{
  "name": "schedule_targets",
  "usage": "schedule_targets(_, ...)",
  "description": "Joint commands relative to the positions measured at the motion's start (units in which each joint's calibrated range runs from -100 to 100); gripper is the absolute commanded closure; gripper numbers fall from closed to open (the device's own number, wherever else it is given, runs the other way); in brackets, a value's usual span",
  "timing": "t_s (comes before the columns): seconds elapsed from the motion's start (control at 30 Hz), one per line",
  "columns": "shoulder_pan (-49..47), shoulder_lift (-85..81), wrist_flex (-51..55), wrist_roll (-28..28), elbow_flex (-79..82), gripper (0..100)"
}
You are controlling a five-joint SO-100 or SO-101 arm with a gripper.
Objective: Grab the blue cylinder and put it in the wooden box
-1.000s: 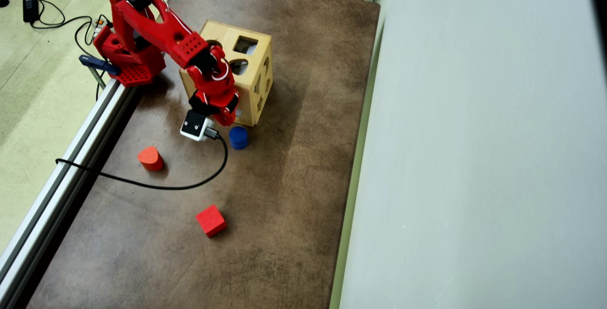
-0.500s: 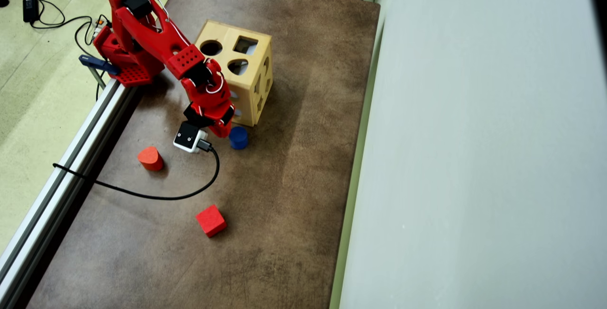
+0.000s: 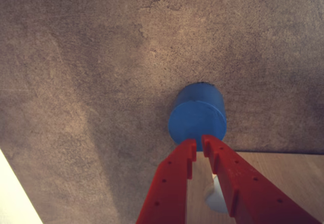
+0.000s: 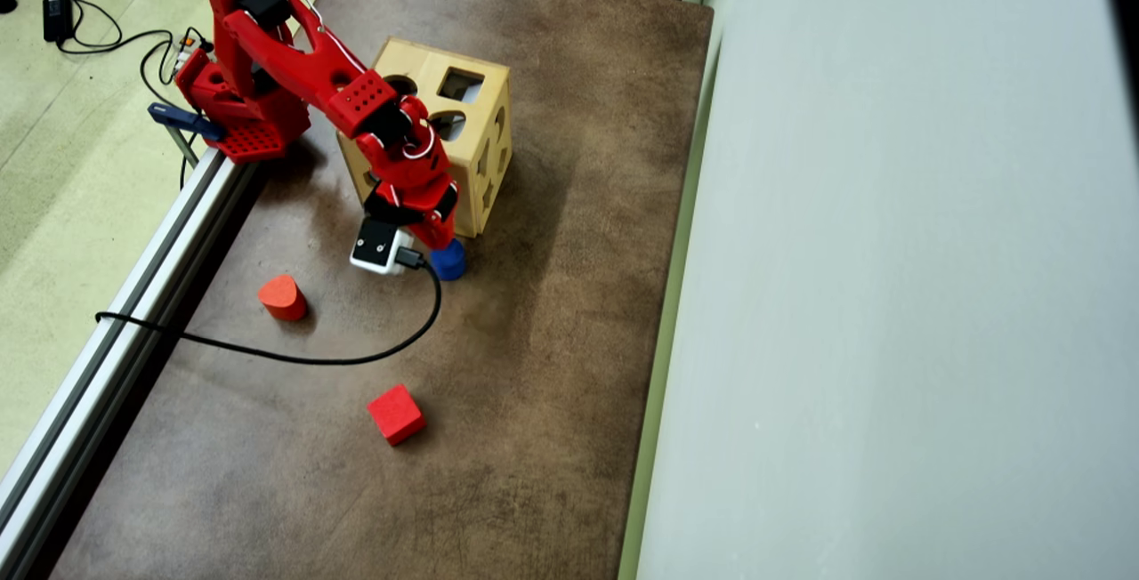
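Note:
The blue cylinder (image 3: 198, 117) stands upright on the brown table, close to the wooden box (image 3: 288, 171), whose light-wood face fills the lower right of the wrist view. My red gripper (image 3: 199, 145) is shut, with only a thin slit between its fingers and nothing held. Its tips sit just at the cylinder's near edge. In the overhead view the gripper (image 4: 443, 246) hangs over the blue cylinder (image 4: 451, 263) and covers part of it, right by the lower corner of the wooden box (image 4: 480, 131).
An orange-red rounded block (image 4: 282, 296) and a red cube (image 4: 396, 414) lie on the table (image 4: 552, 366) to the left and below. A black cable (image 4: 294, 353) loops from the wrist camera to the metal rail (image 4: 107, 358) along the left edge.
The arm shifted slightly left beside the cylinder, then back right; the gripper now overlaps the cylinder's top edge. The cylinder and other blocks stayed put.

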Motion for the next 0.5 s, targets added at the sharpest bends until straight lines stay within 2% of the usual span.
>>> schedule_targets(0.0, -0.5, -0.3, -0.8, -0.1, -3.2, 97)
schedule_targets(0.1, -0.3, -0.2, -0.8, -0.1, -3.2, 93)
schedule_targets(0.3, 0.3, 3.2, 0.0, -0.1, -3.1, 78)
schedule_targets(0.47, 0.3, 4.3, 0.2, -0.1, -3.1, 75)
